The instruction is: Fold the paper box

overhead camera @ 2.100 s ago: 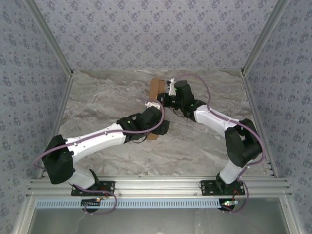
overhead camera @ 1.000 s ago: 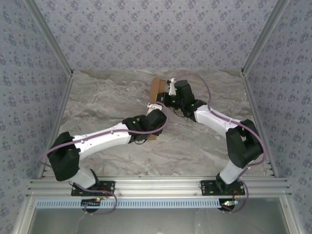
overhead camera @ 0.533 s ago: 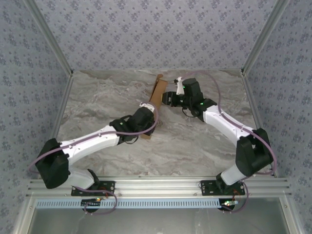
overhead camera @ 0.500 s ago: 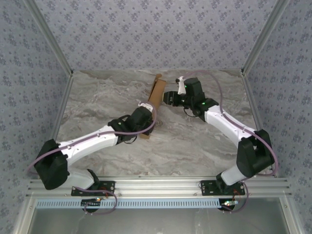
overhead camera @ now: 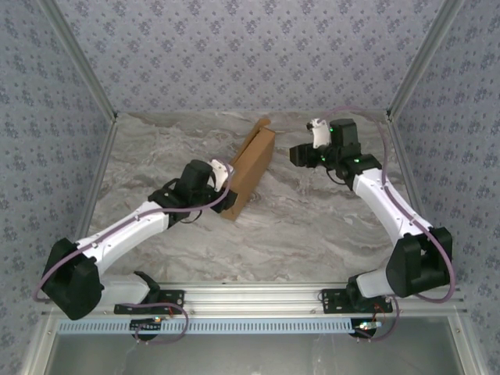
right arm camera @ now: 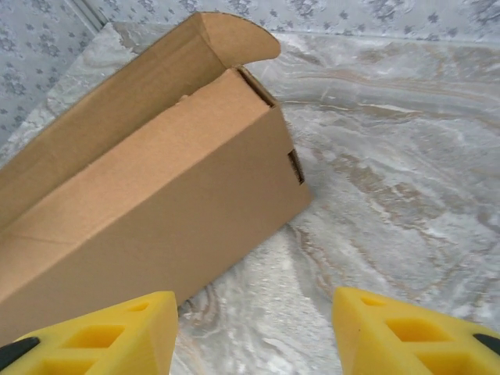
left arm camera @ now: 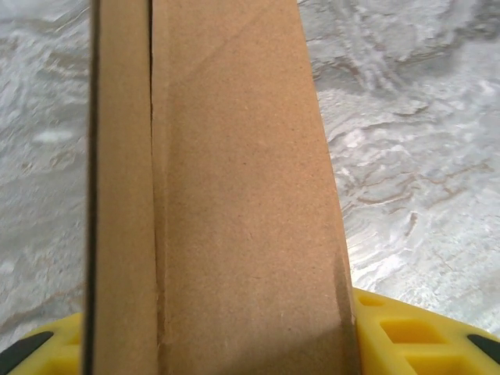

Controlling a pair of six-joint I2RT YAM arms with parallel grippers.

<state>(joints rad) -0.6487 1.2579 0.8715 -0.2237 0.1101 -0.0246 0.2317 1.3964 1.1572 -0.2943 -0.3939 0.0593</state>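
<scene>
The paper box (overhead camera: pixel 251 164) is a long tan carton lying slantwise on the marble table, with a rounded flap (overhead camera: pixel 262 123) sticking up at its far end. My left gripper (overhead camera: pixel 226 187) holds the near end. In the left wrist view the cardboard (left arm camera: pixel 234 195) runs between both yellow fingers (left arm camera: pixel 406 336) and touches them. My right gripper (overhead camera: pixel 298 154) hovers to the right of the far end, apart from the carton. Its yellow fingers (right arm camera: pixel 117 328) stand wide open over bare marble, with the box (right arm camera: pixel 156 211) and its flap (right arm camera: pixel 234 35) ahead and to the left.
Patterned walls (overhead camera: pixel 250 55) close in the table on three sides, with metal corner posts (overhead camera: pixel 78 58). An aluminium rail (overhead camera: pixel 250 301) carrying both arm bases runs along the near edge. Bare marble (overhead camera: pixel 312 226) lies to the right of and in front of the box.
The right gripper has opened, let go of the box's far end and drawn back to the right. The left arm has pulled back to the left and the box has swung so a broad side faces right.
</scene>
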